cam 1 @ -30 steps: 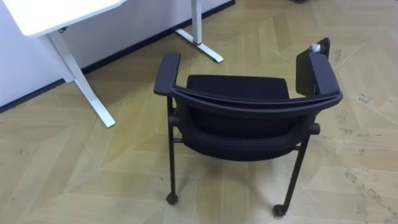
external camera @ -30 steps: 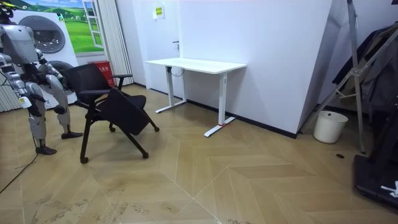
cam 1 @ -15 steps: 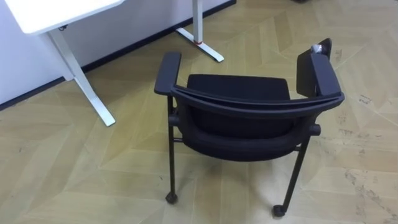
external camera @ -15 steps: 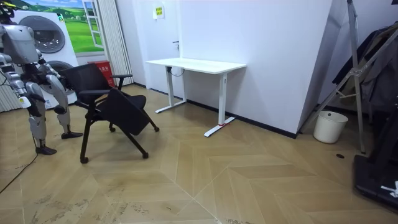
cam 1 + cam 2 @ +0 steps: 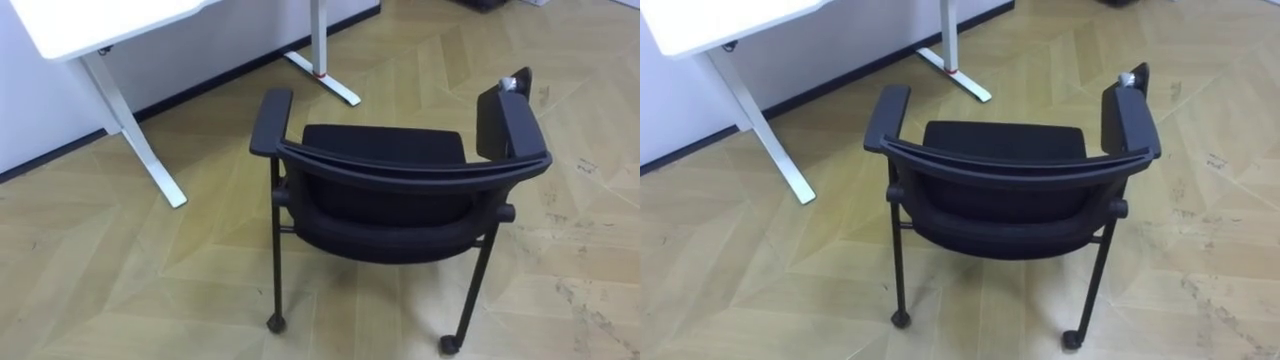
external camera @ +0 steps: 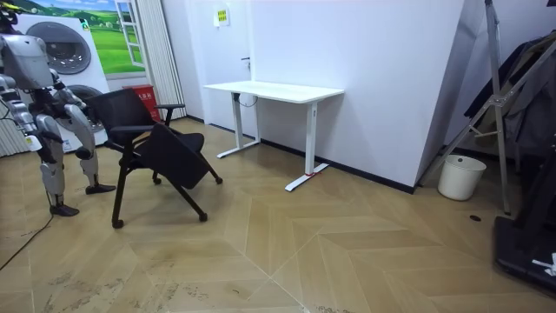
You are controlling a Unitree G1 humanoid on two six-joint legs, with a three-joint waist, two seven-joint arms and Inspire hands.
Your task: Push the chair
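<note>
A black chair (image 5: 390, 195) with armrests and castors stands on the wooden floor, its curved backrest (image 5: 1010, 172) nearest me and its seat facing away toward the desk. In the room view I stand at the left, just behind the chair (image 6: 156, 143), facing it. My left hand (image 6: 87, 149) and right hand (image 6: 38, 142) hang low at my sides, apart from the backrest, too small to read.
A white desk (image 5: 90, 20) on white legs stands against the wall ahead and left of the chair, seen also in the room view (image 6: 274, 89). A washing machine (image 6: 65, 52) is behind me. A white bin (image 6: 460, 176) and a rack (image 6: 521, 104) stand far right.
The eye view has shifted a little. The chair and I stand as before.
</note>
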